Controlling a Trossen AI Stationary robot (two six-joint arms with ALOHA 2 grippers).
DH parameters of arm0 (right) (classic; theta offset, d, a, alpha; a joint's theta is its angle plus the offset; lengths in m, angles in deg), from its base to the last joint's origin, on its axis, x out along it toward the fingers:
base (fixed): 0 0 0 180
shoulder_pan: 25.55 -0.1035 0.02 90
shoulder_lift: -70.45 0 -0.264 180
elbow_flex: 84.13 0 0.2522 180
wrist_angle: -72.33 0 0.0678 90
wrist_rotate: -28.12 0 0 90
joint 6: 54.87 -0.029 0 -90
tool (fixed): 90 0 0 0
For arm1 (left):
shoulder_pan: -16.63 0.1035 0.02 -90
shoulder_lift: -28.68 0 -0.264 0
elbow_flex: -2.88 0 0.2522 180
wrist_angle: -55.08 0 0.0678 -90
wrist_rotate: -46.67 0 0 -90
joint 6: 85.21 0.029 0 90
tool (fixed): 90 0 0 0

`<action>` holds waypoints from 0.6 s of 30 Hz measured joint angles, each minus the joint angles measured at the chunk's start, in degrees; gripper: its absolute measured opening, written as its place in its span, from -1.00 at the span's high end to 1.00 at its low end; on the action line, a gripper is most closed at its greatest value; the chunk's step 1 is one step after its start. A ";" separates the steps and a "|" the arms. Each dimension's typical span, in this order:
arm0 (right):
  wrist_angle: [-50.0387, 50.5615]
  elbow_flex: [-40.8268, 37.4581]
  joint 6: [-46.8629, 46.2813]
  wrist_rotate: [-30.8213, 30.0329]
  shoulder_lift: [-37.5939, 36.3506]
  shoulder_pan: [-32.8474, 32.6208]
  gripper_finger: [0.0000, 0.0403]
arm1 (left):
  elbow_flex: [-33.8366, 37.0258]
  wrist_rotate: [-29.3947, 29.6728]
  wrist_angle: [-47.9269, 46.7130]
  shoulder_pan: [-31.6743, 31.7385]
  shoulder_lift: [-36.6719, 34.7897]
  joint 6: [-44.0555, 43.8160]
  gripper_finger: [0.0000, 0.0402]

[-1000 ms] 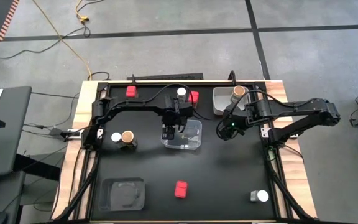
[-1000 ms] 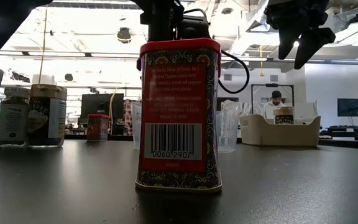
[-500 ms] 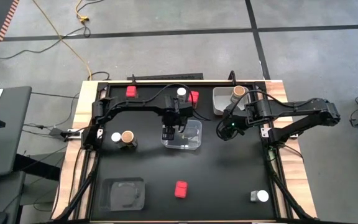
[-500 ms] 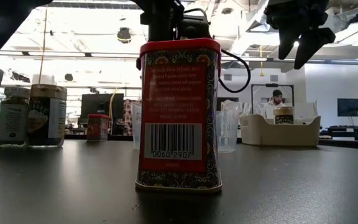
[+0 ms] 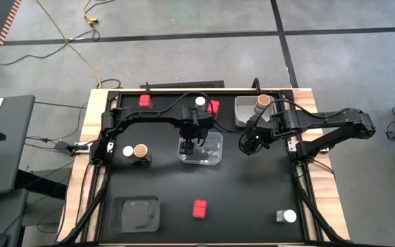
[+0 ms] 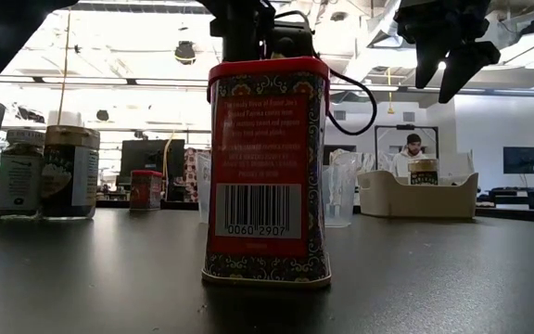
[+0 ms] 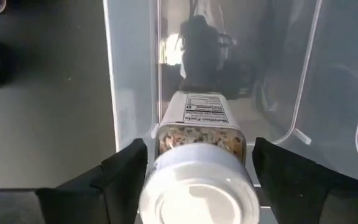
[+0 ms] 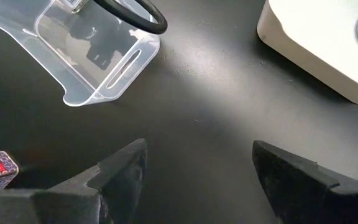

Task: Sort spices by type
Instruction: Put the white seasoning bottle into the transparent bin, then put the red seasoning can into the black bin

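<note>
From my station I see a black desk (image 5: 252,199) with wooden edges on a grey concrete floor; in the low view a person sits at a workstation in the lit room beyond.

Going left to right in the high view:
- A grey shallow tray (image 5: 136,213) lies at the near left corner.
- A clear jar with a white round lid (image 5: 127,151) stands just beside a tan-brown cylindrical jar (image 5: 140,150) at the left side.
- A red boxy spice tin (image 5: 144,101) sits at the far left edge.
- The left pincer (image 5: 186,145) hangs over the left wall of a clear plastic tray (image 5: 213,152) near the middle. The left wrist view shows its fingers (image 7: 120,171) set either side of a white-lidded clear jar of mixed spice (image 7: 199,146); I cannot tell whether they are touching it.
- A second white-lidded jar (image 5: 199,101) and a second red tin (image 5: 214,107) stand touching or nearly so behind the clear tray.
- A third red tin (image 5: 199,208) stands alone near the front centre.
- The right pincer (image 5: 251,145) hovers released above bare desk, between the clear tray and a white tray (image 5: 242,113).
- A second tan-brown jar (image 5: 262,103) stands in the white tray.
- A small white-lidded jar (image 5: 287,216) stands at the near right corner.
</note>
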 joint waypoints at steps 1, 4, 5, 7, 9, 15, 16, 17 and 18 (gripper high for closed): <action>0.00 0.00 0.00 0.00 0.00 -0.01 -0.57 | 0.00 0.18 -0.19 0.00 -0.11 -0.47 -0.40; 0.00 0.00 0.00 0.00 0.00 -0.01 -0.57 | 0.00 0.27 -1.04 0.11 -1.24 -0.56 -0.40; -0.02 0.00 0.00 0.00 0.00 -0.02 -0.57 | 0.00 0.32 -1.14 0.11 -1.86 -0.53 -0.40; -0.02 0.00 -0.01 0.00 0.00 -0.01 -0.57 | 0.00 0.40 -1.20 0.11 -3.31 -0.50 -0.40; -0.02 0.00 -0.02 0.01 0.00 0.00 -0.57 | 0.00 0.43 -1.30 0.11 -4.79 -0.53 -0.40; -0.04 0.00 -0.53 0.00 0.00 -0.02 -0.57 | 0.00 0.51 -2.36 0.11 -10.44 -2.13 -0.40; -0.04 0.00 -0.81 0.01 0.00 0.00 -0.57 | 0.00 0.55 -2.52 0.11 -11.41 -2.71 -0.40; -0.04 0.00 -1.13 0.00 0.00 -0.01 -0.57 | 0.00 0.68 -2.61 0.11 -12.33 -3.15 -0.40; -0.04 0.00 -1.45 0.02 0.00 -0.01 -0.57 | 0.00 1.14 -2.86 0.15 -13.22 -3.36 -0.40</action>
